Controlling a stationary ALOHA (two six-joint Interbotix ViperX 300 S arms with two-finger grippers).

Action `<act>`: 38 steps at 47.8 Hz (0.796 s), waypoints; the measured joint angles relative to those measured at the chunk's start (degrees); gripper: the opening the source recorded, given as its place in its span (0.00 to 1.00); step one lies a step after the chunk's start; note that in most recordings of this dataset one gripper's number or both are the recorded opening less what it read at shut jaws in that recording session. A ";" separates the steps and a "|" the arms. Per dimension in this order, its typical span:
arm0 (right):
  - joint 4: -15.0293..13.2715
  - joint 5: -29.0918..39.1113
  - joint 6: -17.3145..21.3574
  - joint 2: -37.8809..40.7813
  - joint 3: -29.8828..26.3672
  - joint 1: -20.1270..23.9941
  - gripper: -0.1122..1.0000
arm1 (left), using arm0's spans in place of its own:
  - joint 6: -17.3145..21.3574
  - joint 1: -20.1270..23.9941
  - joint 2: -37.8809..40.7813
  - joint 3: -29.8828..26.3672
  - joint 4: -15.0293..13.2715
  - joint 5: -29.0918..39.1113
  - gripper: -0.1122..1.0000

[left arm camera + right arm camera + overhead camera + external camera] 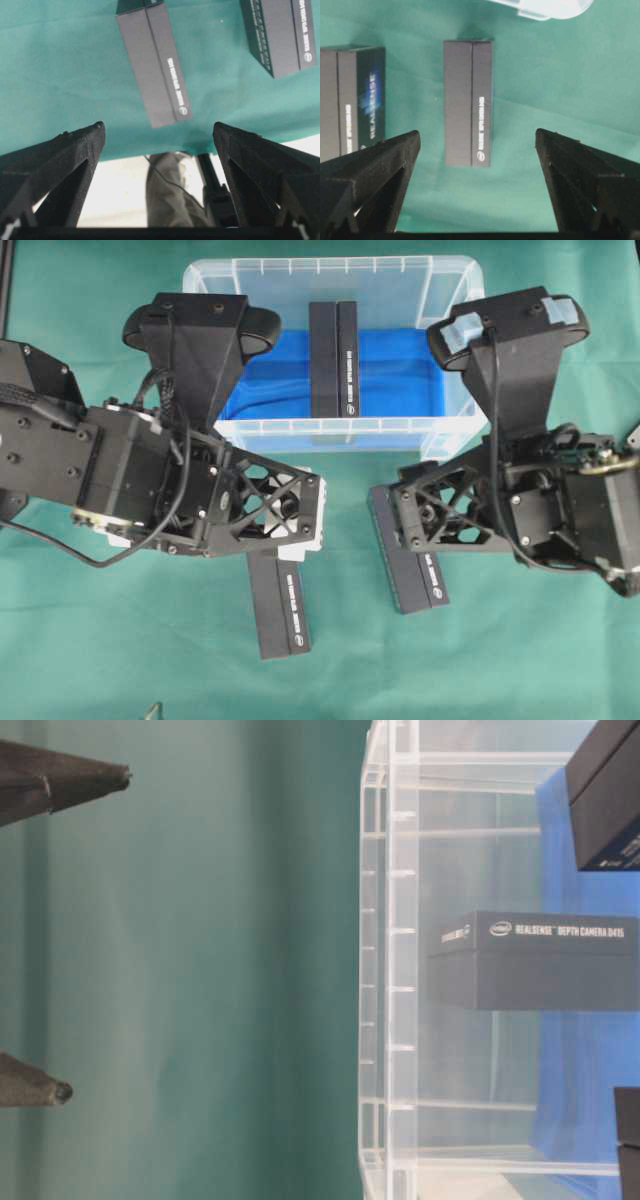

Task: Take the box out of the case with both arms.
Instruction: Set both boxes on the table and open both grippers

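Observation:
The clear case stands at the back middle, with a blue sheet on its bottom. One dark box lies inside it and also shows in the table-level view. My left gripper and right gripper hang high over the cloth in front of the case, pointing down. Both are wide open and empty in the left wrist view and the right wrist view. Neither touches the case or the box in it. Their fingertips are hidden under the arms in the overhead view.
Two more dark boxes lie on the green cloth in front of the case, one front left, one to its right. A person's leg shows past the table's front edge. The case corner shows behind.

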 measured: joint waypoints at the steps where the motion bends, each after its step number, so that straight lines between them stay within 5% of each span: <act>1: 0.00 0.00 0.00 0.00 0.00 -0.09 0.92 | 0.00 0.00 0.00 0.00 0.00 0.00 0.86; 22: 1.85 2.02 -1.49 -0.88 0.62 -0.09 0.92 | 0.09 -0.18 -0.35 0.00 0.00 1.85 0.86; 38: 3.43 3.25 -1.23 -9.93 9.05 -0.09 0.92 | -0.35 -1.41 -7.03 6.15 0.00 5.36 0.86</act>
